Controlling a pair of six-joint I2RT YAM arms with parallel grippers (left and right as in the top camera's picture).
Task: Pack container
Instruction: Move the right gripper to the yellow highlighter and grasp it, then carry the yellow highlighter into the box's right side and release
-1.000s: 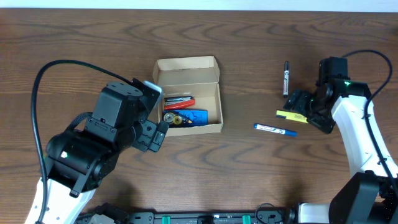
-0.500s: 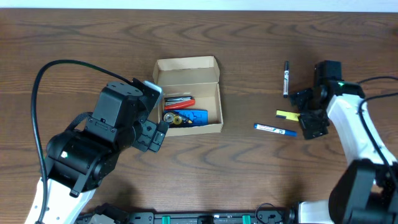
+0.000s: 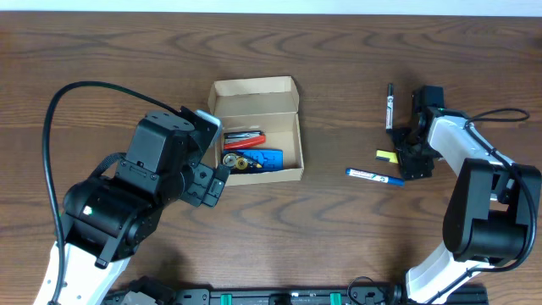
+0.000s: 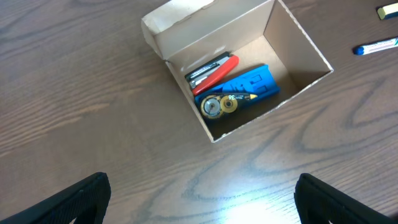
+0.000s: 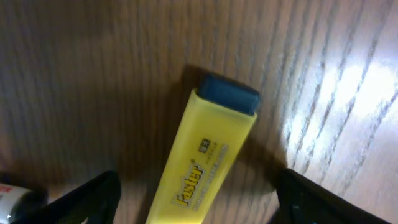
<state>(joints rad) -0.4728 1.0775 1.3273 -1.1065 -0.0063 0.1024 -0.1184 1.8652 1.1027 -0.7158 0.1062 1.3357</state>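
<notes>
yellow boxy plastic highlighter (image 5: 202, 162), dark cap, flat on the grainy wood table (image 5: 62, 62). my right gripper (image 5: 199, 199) straddles it, spread wide; left gripper (image 4: 202, 202) gapes too.

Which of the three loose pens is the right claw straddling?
The yellow highlighter: it lies between the open fingers of the right claw. The black marker and the blue-and-white pen lie outside it.

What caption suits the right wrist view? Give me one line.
Right arm's open fingers flank a yellow highlighter lying on the wooden table, neither touching it yet.
</notes>
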